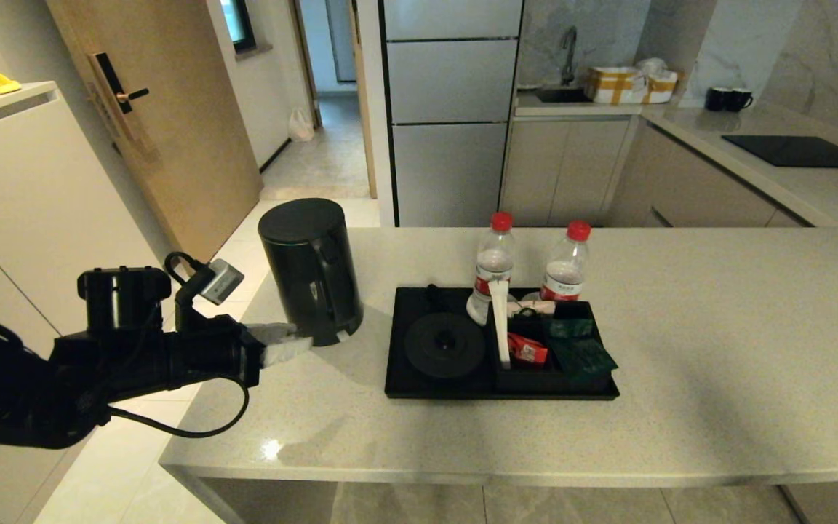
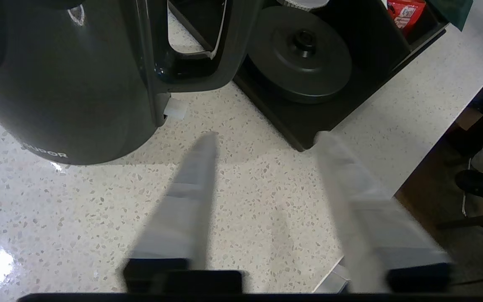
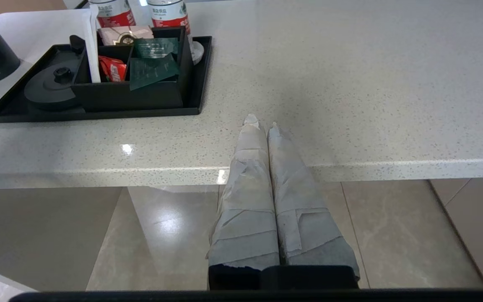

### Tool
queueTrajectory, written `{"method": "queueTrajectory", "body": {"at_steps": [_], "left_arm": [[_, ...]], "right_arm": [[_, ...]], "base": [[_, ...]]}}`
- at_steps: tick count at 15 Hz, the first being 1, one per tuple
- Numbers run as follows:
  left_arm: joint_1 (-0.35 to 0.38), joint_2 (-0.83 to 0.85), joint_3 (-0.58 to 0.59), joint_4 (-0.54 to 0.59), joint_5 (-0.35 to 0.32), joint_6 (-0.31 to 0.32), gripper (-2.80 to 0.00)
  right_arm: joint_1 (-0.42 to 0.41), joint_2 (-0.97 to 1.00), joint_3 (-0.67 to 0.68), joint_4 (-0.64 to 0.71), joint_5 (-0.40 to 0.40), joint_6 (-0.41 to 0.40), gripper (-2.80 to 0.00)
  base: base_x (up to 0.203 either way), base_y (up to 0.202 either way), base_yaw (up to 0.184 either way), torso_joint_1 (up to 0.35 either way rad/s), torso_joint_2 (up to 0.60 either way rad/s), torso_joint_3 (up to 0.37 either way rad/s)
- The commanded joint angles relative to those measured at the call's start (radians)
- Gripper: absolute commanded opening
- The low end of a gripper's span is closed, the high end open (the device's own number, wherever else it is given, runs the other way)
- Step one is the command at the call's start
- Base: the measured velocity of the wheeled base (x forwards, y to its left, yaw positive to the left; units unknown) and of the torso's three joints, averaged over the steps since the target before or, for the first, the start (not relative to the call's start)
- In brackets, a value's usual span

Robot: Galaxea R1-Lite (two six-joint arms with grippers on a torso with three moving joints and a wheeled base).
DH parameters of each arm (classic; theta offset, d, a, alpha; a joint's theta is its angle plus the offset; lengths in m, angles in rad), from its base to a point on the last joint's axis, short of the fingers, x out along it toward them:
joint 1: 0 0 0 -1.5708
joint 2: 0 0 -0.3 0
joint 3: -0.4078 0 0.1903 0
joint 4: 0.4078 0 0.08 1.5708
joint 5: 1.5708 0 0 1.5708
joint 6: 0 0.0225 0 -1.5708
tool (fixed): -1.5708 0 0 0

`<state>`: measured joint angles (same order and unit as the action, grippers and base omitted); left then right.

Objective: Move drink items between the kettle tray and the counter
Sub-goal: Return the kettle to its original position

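Note:
The black kettle (image 1: 310,269) (image 2: 61,79) stands upright on the speckled counter (image 1: 717,349), just left of the black kettle tray (image 1: 398,364) (image 3: 15,110). Its round base (image 1: 444,346) (image 2: 304,54) on the tray is bare. Two clear water bottles with red caps stand at the tray's far side, both on the tray, behind its boxed section. My left gripper (image 1: 289,342) (image 2: 266,138) is open, low over the counter beside the kettle's foot, holding nothing. My right gripper (image 3: 263,122) is shut and empty at the counter's near edge, right of the tray.
The tray's boxed section holds red (image 1: 528,348) and green sachets (image 1: 583,354) and a white upright strip (image 1: 500,324). Beyond the counter's left end are floor and a wooden door (image 1: 164,116). A second counter with a black cooktop (image 1: 797,151) lies far right.

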<state>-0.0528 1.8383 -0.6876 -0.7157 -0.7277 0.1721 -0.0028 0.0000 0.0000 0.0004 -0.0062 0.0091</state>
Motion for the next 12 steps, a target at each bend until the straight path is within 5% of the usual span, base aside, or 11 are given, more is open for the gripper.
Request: {"method": "queueTrajectory", "body": {"at_steps": [1, 5, 9, 12], "left_arm": [[0.001, -0.018, -0.004, -0.003, -0.01, -0.003, 0.0], [-0.014, -0.051, -0.018, -0.01, -0.053, -0.016, 0.0], [-0.033, 0.026, -0.016, -0.179, -0.171, -0.023, 0.0], [-0.033, 0.032, -0.018, -0.192, -0.184, -0.023, 0.0]], "right_arm": [[0.001, -0.002, 0.0, 0.001, 0.0, 0.0, -2.8], [0.0, -0.002, 0.0, 0.0, 0.0, 0.0, -2.8], [0.0, -0.002, 0.0, 0.001, 0.0, 0.0, -2.8], [0.0, -0.002, 0.0, 0.001, 0.0, 0.0, -2.8]], "base": [[0.0, 0.0, 0.0, 0.0, 0.0, 0.0], [0.0, 0.0, 0.0, 0.0, 0.0, 0.0], [0.0, 0.0, 0.0, 0.0, 0.0, 0.0], [0.0, 0.0, 0.0, 0.0, 0.0, 0.0]]}}
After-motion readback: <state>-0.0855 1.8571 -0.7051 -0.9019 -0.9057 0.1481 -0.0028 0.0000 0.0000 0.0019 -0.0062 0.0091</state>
